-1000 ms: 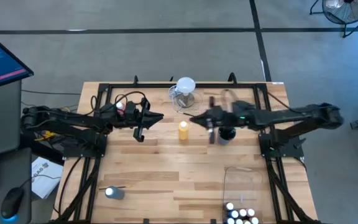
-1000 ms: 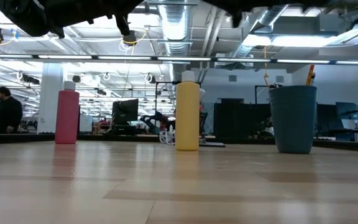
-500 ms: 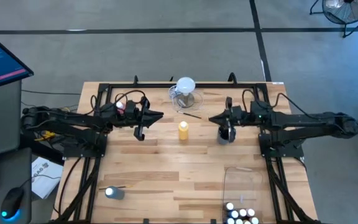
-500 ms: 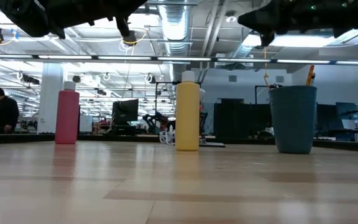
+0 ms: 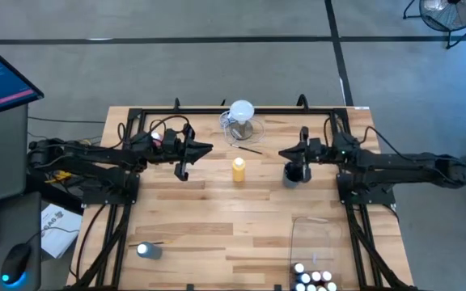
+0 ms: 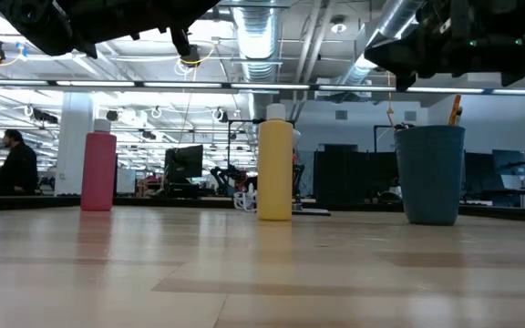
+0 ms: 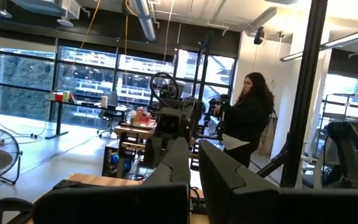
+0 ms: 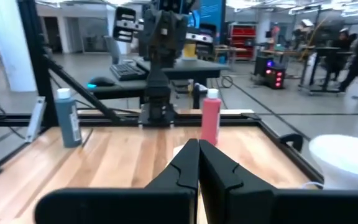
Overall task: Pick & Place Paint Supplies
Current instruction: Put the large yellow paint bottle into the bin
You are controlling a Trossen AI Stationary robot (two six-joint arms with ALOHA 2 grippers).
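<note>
From above, the left gripper (image 5: 207, 149) hangs over the table's left half, fingers pressed together and empty, its arm covering most of the pink-red bottle (image 5: 158, 139). The right gripper (image 5: 285, 153), also closed on nothing, sits beside the dark cup (image 5: 295, 173). The yellow bottle (image 5: 238, 169) stands between them. A thin brush (image 5: 250, 149) lies near the white-topped lamp. White-capped bottles (image 5: 312, 279), seemingly inside a clear bin (image 5: 298, 234), are cut off at the edge. The blue bottle (image 8: 68, 117) shows from above and in the right wrist view.
</note>
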